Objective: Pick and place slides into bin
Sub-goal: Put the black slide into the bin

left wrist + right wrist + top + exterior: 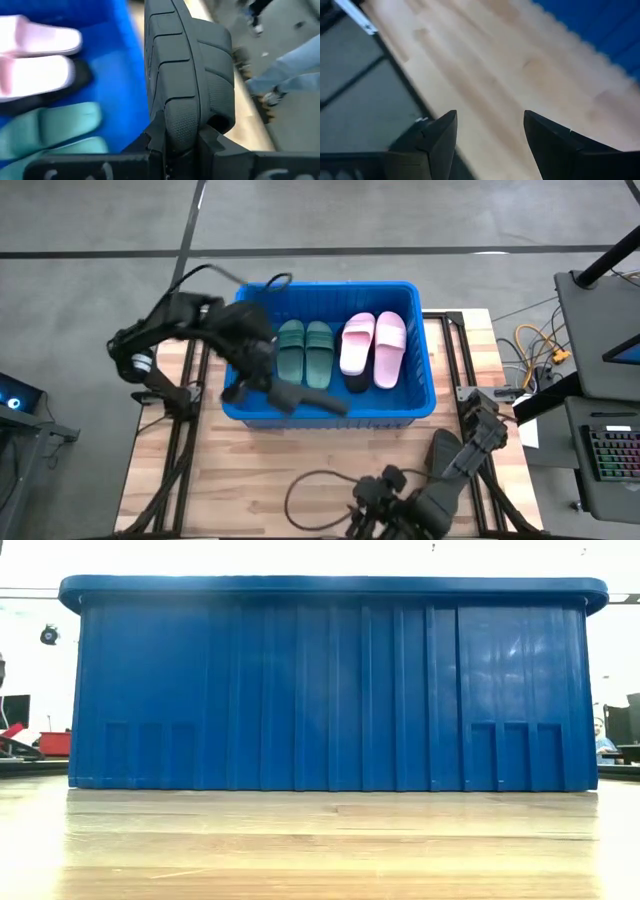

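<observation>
Blue bin (425, 395) at table centre, holding green pair (305, 352) at its middle, pink pair (374, 348) toward 3 o'clock; left gripper (285, 395) over bin's 7 o'clock corner, jaws clamped on charcoal slide (190, 75); right gripper (490, 135) at table's 5 o'clock, jaws parted, holding nothing, over bare wooden table (485, 75).
</observation>
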Robot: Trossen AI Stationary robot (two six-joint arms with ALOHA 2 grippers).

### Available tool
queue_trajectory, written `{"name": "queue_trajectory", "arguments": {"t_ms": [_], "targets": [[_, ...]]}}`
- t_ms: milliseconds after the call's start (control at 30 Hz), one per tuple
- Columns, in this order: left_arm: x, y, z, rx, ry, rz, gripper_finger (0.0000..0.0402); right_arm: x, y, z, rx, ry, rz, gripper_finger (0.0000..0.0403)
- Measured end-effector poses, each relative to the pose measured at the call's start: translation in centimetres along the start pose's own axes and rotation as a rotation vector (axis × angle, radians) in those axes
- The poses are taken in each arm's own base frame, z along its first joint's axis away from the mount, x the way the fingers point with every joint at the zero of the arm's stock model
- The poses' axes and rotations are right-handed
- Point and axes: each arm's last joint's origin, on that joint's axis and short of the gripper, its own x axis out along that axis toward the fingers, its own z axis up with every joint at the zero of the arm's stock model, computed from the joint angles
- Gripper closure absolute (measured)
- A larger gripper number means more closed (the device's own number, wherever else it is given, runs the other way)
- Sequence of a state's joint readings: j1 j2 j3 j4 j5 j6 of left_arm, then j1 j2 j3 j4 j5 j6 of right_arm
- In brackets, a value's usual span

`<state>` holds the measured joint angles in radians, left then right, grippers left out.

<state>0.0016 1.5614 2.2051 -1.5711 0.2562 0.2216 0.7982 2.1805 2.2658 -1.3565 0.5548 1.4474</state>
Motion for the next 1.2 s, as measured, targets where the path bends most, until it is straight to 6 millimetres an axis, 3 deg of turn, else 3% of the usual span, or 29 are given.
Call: {"name": "queue_trajectory", "arguments": {"t_ms": [200,367,467,667,800,1000,1200], "targets": [[2.0,6.8,-0.4,-0.001,0.090,0.118,0.0373,-0.8,-2.2,4.6,-0.171,-0.014,-0.121,0.0184],[1.6,11.7,-2.1,-0.050,0.201,0.313,0.0373,-2.5,-5.2,10.0,-0.288,-0.094,-0.160,0.0184],[0.8,13.6,-3.3,-0.112,0.227,0.365,0.0373,-3.8,-7.8,14.2,-0.297,-0.193,-0.213,0.0184],[0.4,15.4,-4.3,-0.167,0.255,0.410,0.0373,-4.9,-14.5,22.3,-0.216,-0.210,-0.263,0.0184],[1.2,16.0,-4.3,-0.083,0.320,0.419,0.0373,-4.1,-17.6,25.9,-0.181,-0.144,-0.179,0.0184],[3.7,17.9,-4.4,-0.057,0.371,0.351,0.0374,-2.5,-20.0,28.5,-0.224,-0.132,-0.208,0.0184],[4.8,18.5,-4.4,-0.061,0.363,0.300,0.0374,0.1,-20.4,29.5,-0.385,-0.086,-0.255,0.0184]]}}
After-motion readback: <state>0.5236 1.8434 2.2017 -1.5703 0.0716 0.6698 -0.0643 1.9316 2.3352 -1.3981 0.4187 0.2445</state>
